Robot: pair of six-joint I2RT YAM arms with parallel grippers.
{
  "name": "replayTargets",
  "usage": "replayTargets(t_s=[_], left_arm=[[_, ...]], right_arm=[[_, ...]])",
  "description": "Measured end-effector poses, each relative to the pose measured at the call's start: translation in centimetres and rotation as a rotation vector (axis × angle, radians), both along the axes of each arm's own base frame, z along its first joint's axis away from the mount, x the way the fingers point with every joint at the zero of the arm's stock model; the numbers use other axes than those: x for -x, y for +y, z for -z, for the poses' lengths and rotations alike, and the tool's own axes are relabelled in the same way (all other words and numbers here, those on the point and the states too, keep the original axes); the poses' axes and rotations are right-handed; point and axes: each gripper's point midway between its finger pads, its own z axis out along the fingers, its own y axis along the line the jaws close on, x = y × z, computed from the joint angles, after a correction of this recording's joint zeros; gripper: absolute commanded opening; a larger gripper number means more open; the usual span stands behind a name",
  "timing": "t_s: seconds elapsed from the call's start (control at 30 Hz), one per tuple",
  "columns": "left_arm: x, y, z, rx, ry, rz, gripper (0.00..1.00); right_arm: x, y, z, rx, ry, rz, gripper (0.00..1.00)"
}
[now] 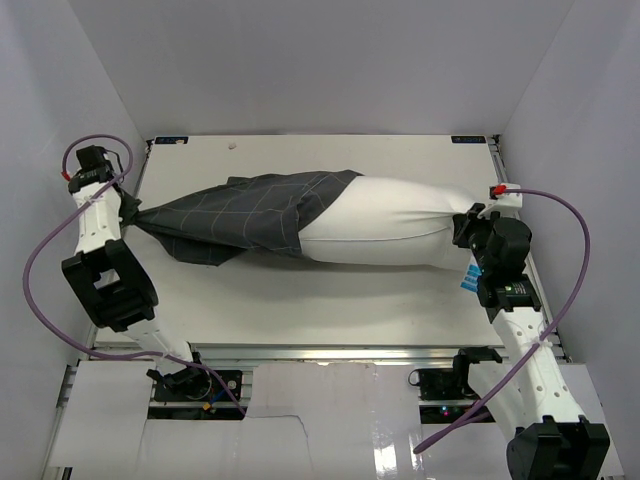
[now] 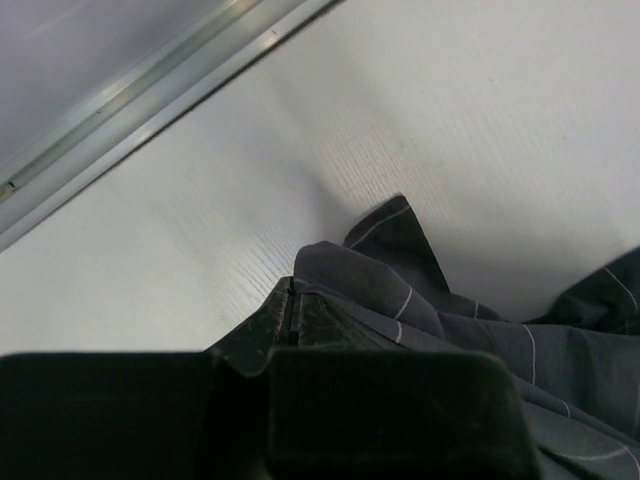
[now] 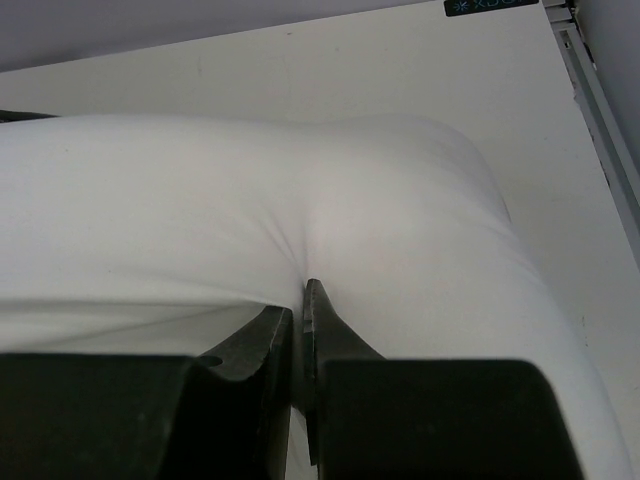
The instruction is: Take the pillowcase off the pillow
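The dark grey checked pillowcase (image 1: pixel 240 215) lies across the left half of the table and covers only the left end of the white pillow (image 1: pixel 390 225). My left gripper (image 1: pixel 135 215) is shut on the pillowcase's left corner; in the left wrist view the grey cloth (image 2: pixel 400 300) bunches out from my closed gripper (image 2: pixel 291 305). My right gripper (image 1: pixel 465 228) is shut on the pillow's right end; in the right wrist view the white fabric (image 3: pixel 300 200) puckers into my closed gripper (image 3: pixel 298 305). The pillow's tag (image 1: pixel 468 277) shows blue under the right arm.
The white table (image 1: pixel 350 300) ends in a metal rail at the near edge (image 1: pixel 330 352). White walls close in on the left, right and back. A rail runs along the table edge in the left wrist view (image 2: pixel 150 90).
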Motion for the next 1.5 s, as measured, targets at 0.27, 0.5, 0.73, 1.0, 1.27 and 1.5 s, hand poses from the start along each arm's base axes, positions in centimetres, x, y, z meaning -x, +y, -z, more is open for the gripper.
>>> replayTargets(t_s=[0.27, 0.5, 0.73, 1.0, 1.27, 1.5], left_arm=[[-1.6, 1.8, -3.3, 0.039, -0.205, -0.020, 0.62], [-2.6, -5.7, -12.2, -0.036, -0.450, 0.157, 0.67], [-4.4, -21.6, -15.8, 0.135, -0.600, 0.628, 0.68], [-2.8, -38.7, -10.0, 0.315, -0.447, 1.106, 0.71], [-3.1, -44.7, -5.6, 0.181, -0.281, 1.216, 0.72], [-3.9, -47.8, -5.6, 0.057, -0.274, 1.233, 0.60]], right_arm=[[-1.0, 1.4, -0.4, -0.036, 0.002, -0.147, 0.08], [0.6, 3.7, -1.8, -0.076, -0.060, -0.290, 0.08], [4.0, 6.9, -0.1, -0.186, -0.081, -0.459, 0.08], [5.8, 9.5, 3.1, -0.302, -0.001, -0.603, 0.90], [6.1, 9.5, -1.5, -0.266, -0.053, -0.610, 0.90], [2.3, 10.6, -7.8, -0.176, -0.094, -0.593, 0.90]])
